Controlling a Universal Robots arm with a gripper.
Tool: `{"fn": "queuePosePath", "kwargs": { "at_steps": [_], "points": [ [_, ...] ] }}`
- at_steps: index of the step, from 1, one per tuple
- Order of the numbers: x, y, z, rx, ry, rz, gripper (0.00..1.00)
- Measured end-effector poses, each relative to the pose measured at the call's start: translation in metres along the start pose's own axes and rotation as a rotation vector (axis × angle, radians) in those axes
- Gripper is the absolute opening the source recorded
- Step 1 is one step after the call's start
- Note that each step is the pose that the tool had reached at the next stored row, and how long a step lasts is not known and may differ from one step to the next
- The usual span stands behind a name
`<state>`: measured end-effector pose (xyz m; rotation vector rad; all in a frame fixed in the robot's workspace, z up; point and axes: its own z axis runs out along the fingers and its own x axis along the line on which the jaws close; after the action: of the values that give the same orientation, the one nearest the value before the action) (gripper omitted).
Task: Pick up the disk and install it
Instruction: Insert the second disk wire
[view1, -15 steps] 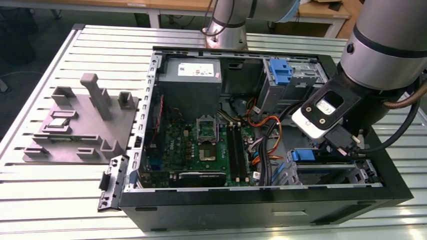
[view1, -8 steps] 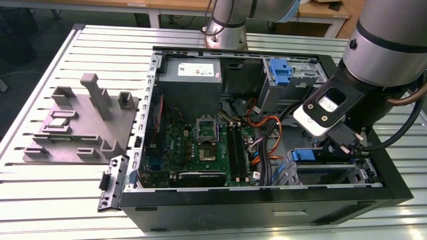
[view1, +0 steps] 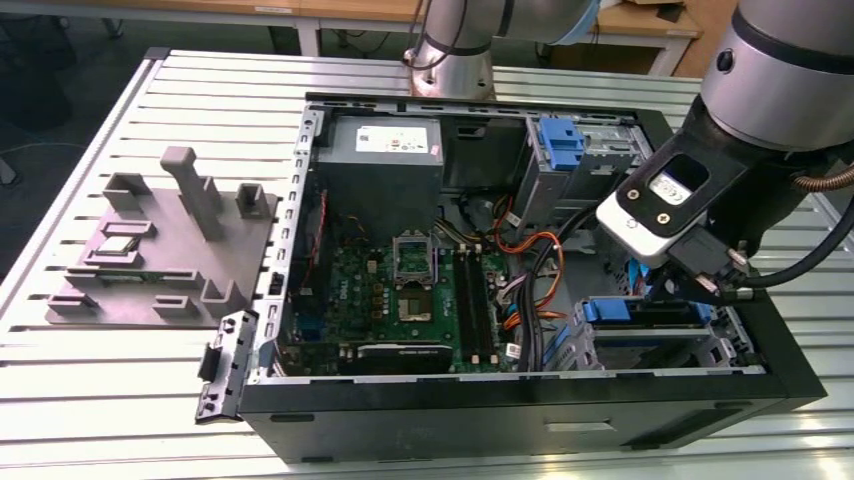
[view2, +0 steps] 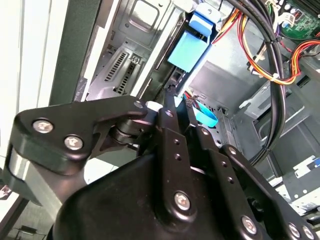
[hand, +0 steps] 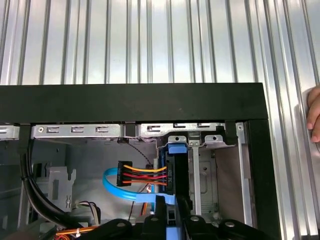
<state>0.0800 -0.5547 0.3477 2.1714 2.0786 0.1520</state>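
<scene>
Since the disk (hand: 178, 165) already stands on edge in the drive bay at the near corner of the computer case (view1: 534, 425), on the exterior view's right, the pick-up looks done and the installing well advanced. In the first wrist view a connector with red, yellow and black wires (hand: 142, 176) meets its side, and a flat blue cable (hand: 117, 187) loops close by. Whether the drive is pushed fully home I cannot judge from here.

The tool (hand: 172, 212) sits directly over the disk's nearest edge, with a strip of blue showing in line with it. Whether it is clamped on that edge or apart from it I cannot tell.

Of the disk itself, little more than a dark narrow side shows, capped by the blue plastic tab of its carrier (hand: 177, 148); its label is out of sight. In the exterior view the carrier (view1: 617, 311) is a blue patch low in the bay beneath the arm's wrist. A separate blue bracket (view1: 561, 145) stands in the far bay.
</scene>
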Motion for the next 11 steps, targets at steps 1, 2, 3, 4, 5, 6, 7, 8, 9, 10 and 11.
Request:
{"fn": "queuePosePath", "kwargs": {
  "at_steps": [1, 2, 3, 4, 5, 6, 7, 8, 9, 10, 11],
  "points": [
    [0.0000, 0.0000, 0.0000, 0.0000, 0.0001, 0.000, 0.22],
    [0.0000, 0.0000, 0.0000, 0.0001, 0.0000, 0.000, 0.16],
    [0.0000, 0.0000, 0.0000, 0.0001, -0.0001, 0.000, 0.10],
    [0.0000, 0.0000, -0.0001, 0.0001, -0.0002, 0.000, 0.10],
    [0.0000, 0.0000, -0.0001, 0.0001, -0.0001, 0.000, 0.10],
    [0.0000, 0.0000, -0.0001, 0.0002, -0.0002, 0.000, 0.10],
    [0.0000, 0.0000, -0.0001, 0.0002, -0.0002, 0.000, 0.10],
    [0.0000, 0.0000, -0.0001, 0.0003, -0.0001, 0.000, 0.10],
    [0.0000, 0.0000, -0.0001, 0.0006, -0.0001, 0.000, 0.10],
    [0.0000, 0.0000, -0.0002, 0.0010, -0.0002, 0.000, 0.10],
    [0.0000, 0.0000, -0.0002, 0.0010, -0.0002, 0.000, 0.10]
  ]
}}
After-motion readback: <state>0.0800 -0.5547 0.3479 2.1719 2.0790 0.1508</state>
